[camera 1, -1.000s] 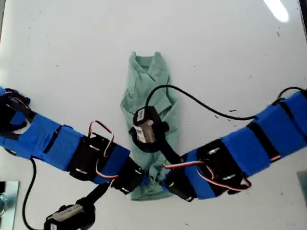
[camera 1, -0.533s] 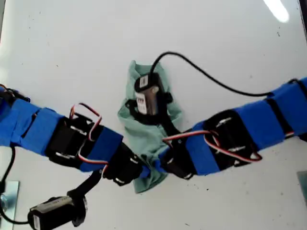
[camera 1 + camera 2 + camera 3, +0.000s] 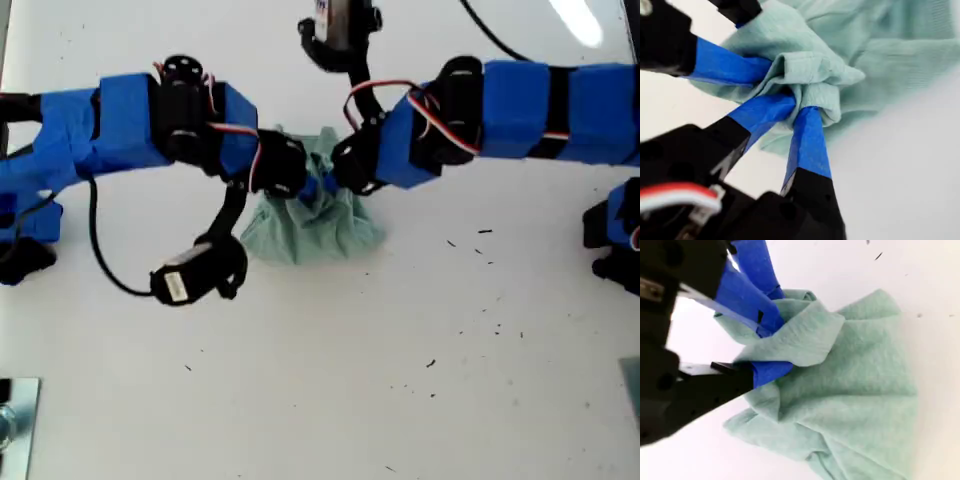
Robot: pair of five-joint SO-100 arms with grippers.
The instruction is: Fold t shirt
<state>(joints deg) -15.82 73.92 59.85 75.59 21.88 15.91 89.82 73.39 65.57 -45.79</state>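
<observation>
The t shirt point(image 3: 318, 238) is a pale green bunched heap on the white table, upper middle of the exterior view. My first gripper point(image 3: 303, 188), on the arm entering from the exterior view's left, is shut on a fold of the cloth point(image 3: 880, 55); its blue-taped fingers point(image 3: 807, 140) pinch a gathered ridge. My second gripper point(image 3: 337, 183), on the arm from the exterior view's right, is shut on the same raised edge point(image 3: 865, 390) right beside it. The two grippers nearly touch. The cloth fans out below them onto the table.
A wrist camera point(image 3: 198, 272) hangs off the first arm, beside the shirt on the exterior view's left. Another camera point(image 3: 337, 22) sits at the top edge. A black arm base point(image 3: 615, 235) stands at the exterior view's right edge, a metal piece point(image 3: 12, 412) in its bottom left corner.
Both grippers carried the shirt's lower end from the exterior view's bottom toward its top, doubling the long strip over itself. The shirt now lies short and bunched.
</observation>
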